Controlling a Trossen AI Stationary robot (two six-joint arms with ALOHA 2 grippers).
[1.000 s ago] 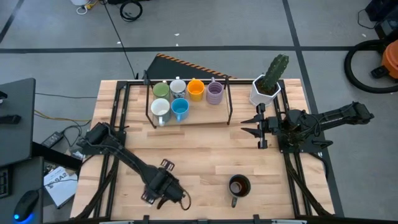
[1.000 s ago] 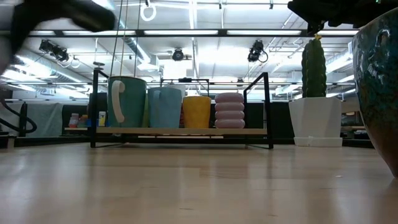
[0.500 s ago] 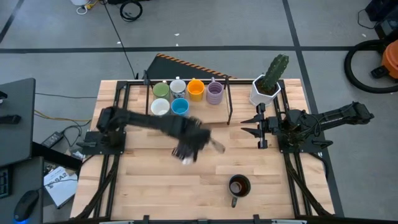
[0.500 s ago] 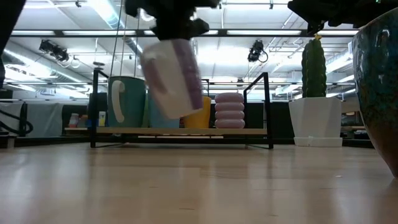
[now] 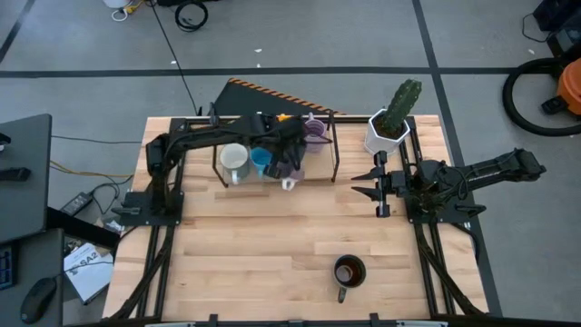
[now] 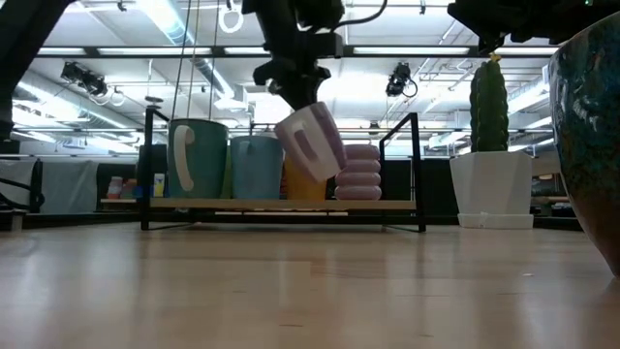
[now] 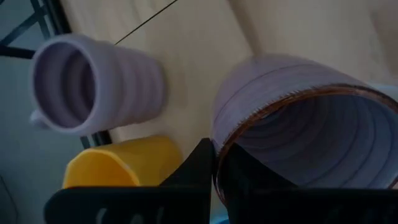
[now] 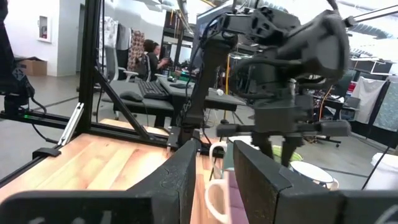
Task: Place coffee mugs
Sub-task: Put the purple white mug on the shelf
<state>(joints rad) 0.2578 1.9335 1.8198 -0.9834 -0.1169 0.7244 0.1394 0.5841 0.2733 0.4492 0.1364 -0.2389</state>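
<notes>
I am holding a smooth lilac ceramic mug [image 6: 312, 142] clamped in my left gripper's [image 5: 289, 163] fingers above the wooden rack [image 5: 272, 175] at twelve o'clock, six shelved, while the dark glazed mug [image 5: 347, 272] is waiting on the worktop [image 5: 272, 254].

Right gripper [image 8: 214, 180]: two dark fingers parted, nothing between. Beyond, left gripper [image 8: 277, 146] hangs over wooden table [image 8: 93, 165], above lilac mug [image 8: 219, 198] with white handle. White mug [image 8: 311, 173] nearby. Far back, seated person [image 8: 151, 55] at desk.
</notes>
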